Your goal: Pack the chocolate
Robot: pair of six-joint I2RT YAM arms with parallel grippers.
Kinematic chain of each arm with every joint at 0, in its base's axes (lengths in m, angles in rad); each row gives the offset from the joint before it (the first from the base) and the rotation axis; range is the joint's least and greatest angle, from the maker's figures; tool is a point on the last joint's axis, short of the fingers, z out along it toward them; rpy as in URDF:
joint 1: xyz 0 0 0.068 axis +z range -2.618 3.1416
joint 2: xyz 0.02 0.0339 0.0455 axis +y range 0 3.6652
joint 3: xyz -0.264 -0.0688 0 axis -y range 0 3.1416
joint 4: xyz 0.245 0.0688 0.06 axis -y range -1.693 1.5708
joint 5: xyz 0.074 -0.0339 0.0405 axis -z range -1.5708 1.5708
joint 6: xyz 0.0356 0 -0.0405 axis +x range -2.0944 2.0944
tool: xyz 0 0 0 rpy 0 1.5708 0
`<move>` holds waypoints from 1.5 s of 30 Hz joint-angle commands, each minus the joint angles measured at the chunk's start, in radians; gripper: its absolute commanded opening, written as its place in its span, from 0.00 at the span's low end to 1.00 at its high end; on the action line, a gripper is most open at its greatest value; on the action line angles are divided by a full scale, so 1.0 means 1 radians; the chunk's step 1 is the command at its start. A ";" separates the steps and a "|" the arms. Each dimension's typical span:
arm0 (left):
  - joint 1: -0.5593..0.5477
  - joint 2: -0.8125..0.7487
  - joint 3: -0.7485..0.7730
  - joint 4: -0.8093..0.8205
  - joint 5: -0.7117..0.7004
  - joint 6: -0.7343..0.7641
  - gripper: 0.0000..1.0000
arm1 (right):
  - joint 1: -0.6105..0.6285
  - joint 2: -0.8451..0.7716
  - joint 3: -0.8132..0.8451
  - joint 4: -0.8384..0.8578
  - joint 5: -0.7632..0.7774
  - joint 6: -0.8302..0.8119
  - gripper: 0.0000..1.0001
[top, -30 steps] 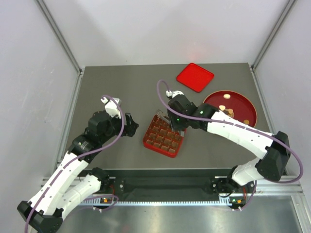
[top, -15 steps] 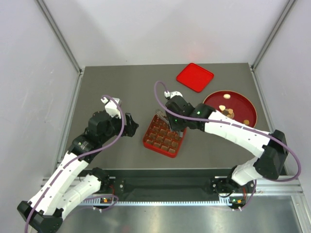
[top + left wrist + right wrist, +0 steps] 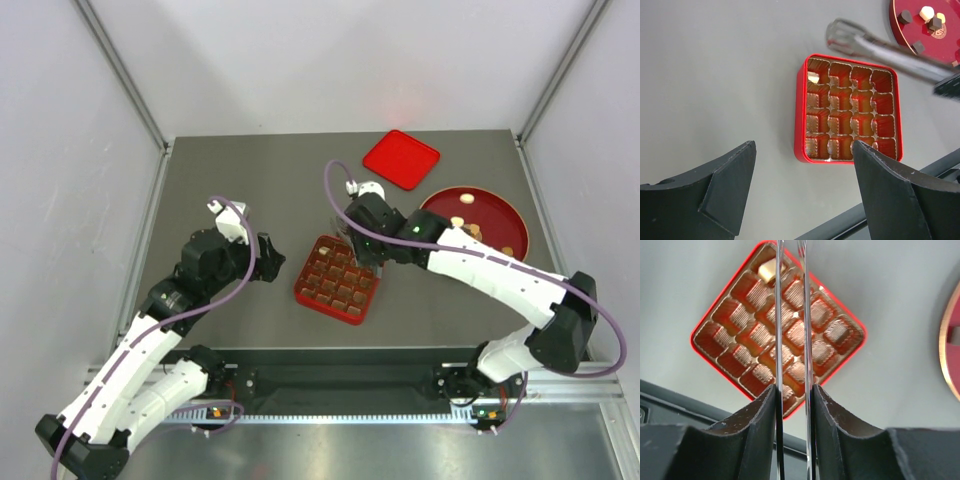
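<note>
Packing is standing at an early stage. The red square gridded tray is lying near the middle of the grey counter, and only one of its sixteen cells is holding anything: a tan chocolate piece is sitting in the far corner cell. The other cells are showing bare ribbed liners. The rest of the small bite-size chocolate pieces, dark brown and cream-white, are lying on the round dark red plate to the right of the tray, well apart from it. The right fingers are clenching the slim metal tongs, whose two blades are reaching over the tray toward its far corner. The tips are running out of the right wrist view; in the left wrist view they are appearing to carry nothing, though blur is preventing certainty. The left fingers are standing wide apart, released, gripping nothing, and hovering just left of the tray. The flat red square lid is lying on the far part of the counter, apart from the tray. Judged from this layout, one placement is done. The pieces on the plate are waiting for transfer, and the lid is not yet fitted.
</note>
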 commanded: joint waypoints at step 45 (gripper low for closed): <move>-0.003 0.004 0.005 0.013 -0.007 0.003 0.83 | -0.807 -0.271 -0.383 0.020 -0.080 -0.218 0.41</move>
